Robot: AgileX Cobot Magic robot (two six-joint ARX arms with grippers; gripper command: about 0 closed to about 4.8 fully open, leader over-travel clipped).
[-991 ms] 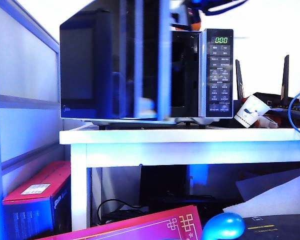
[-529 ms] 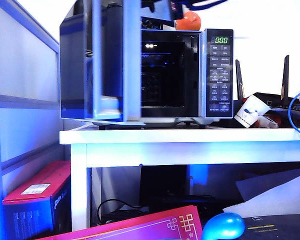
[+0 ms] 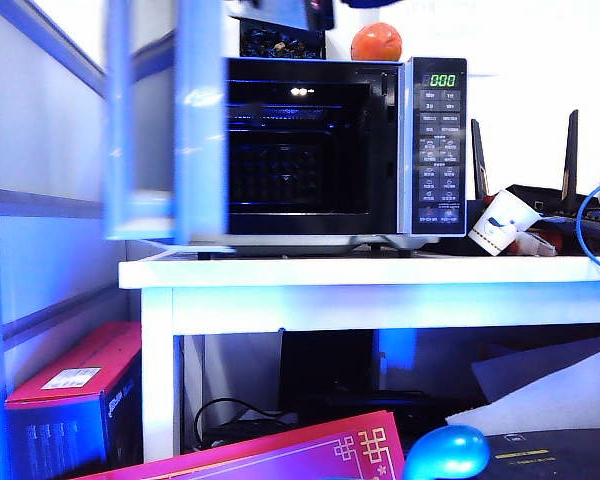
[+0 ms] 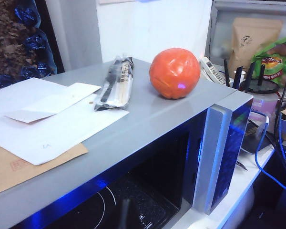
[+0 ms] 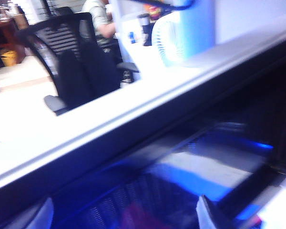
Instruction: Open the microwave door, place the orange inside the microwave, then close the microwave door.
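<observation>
Exterior view: the microwave (image 3: 310, 140) stands on the white table (image 3: 360, 275), and the microwave door (image 3: 170, 120) stands wide open at 9 o'clock of the dark cavity (image 3: 300, 150), blurred, with its pale edge facing the camera. The keypad (image 3: 441, 140) with a green display sits at 3 o'clock of the cavity. The orange (image 3: 376, 42) rests on the microwave's roof, at about 1 o'clock of the cavity and just above the keypad's near corner; it is not inside. A tipped paper cup (image 3: 505, 222) lies on the table at 3 o'clock of the microwave. Under the table, a red box (image 3: 75, 385) is at 7 o'clock and a shiny blue rounded object (image 3: 447, 452) at 5 o'clock.

The left wrist view looks down on the silver roof from close by. The orange (image 4: 175, 73) sits there alone, touched by nothing, near a black wrapped packet (image 4: 117, 83) and white paper sheets (image 4: 52, 119). The left gripper's dark fingertips show at the bottom centre of this view, close together.

In the right wrist view, the right gripper (image 5: 123, 214) is close against the door, its two pale fingers (image 5: 38, 217) standing wide apart. The door's dark mesh window (image 5: 148, 191) and white rim (image 5: 133, 109) fill the view between and beyond them. Whether either finger touches the door cannot be told through the blur.
</observation>
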